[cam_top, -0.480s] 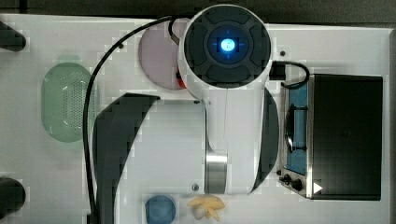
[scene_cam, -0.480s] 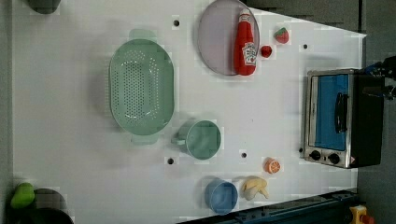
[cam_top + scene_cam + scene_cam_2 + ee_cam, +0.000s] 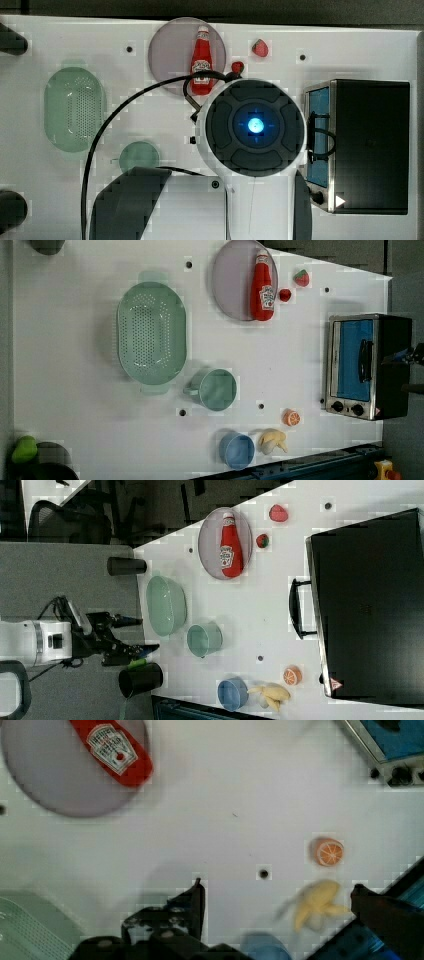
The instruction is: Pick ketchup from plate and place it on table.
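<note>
Wrist view: gripper [image 3: 277,897] has its fingers spread wide with nothing between them, hanging over bare table [image 3: 225,795] near the orange slice [image 3: 328,851] and the banana [image 3: 315,906]. The ketchup [image 3: 114,751] is well apart from the fingertips, lying on the plate [image 3: 60,780], its base end near the plate's rim on the side towards the gripper. In the top view the bottle [image 3: 202,60] lies flat with its long axis running up-down in the picture, cap towards the top view's top, base at the plate [image 3: 170,50] edge closest to the arm; the wrist sits just below and to the top view's right of that base. The left view agrees: ketchup [image 3: 263,286] along the right side of the plate [image 3: 232,285], a small strawberry [image 3: 285,295] just beside it on the table [image 3: 75,340]. The right view has the gripper [image 3: 142,635] off the table's edge, by the dark cup [image 3: 140,679]. My read: still the approach, no contact yet. The next move has to carry the fingers up over the bottle's mid-body, then turn the jaws to close across the narrow width, not along the length. Watch the strawberry beside the bottle and the plate rim under the base.
</note>
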